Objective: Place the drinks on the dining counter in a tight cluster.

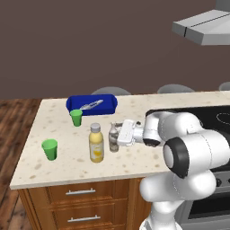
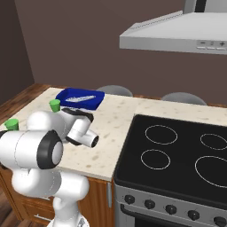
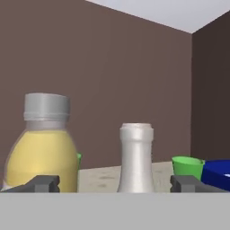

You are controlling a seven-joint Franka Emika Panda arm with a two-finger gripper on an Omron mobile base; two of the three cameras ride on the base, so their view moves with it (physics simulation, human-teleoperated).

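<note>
Beige speckled bench, wooden drawers under it, black cooktop set in at the right side. Yellow juice bottle with a white cap stands upright near the front edge of the bench, left of the cooktop. Just beside it on its right stands a slim narrow-necked bottle, upright, close to the juice bottle; touching or not, cannot tell. In the hand view the juice bottle sits left and the narrow-necked bottle sits centre, a small gap showing between them.

Gripper reaches in sideways from the right at bottle height, right at the slim bottle. Hand view shows the two dark fingertips spread wide, the slim bottle between them with clear space on both sides, so gripper is open and holds nothing.

Two green cups: one behind the bottles near the blue tray, one well to the left of the juice bottle. Blue tray at the far side of the bench holds a thin silvery utensil lying flat; detail too small to tell. Grey range hood hangs above the cooktop.
</note>
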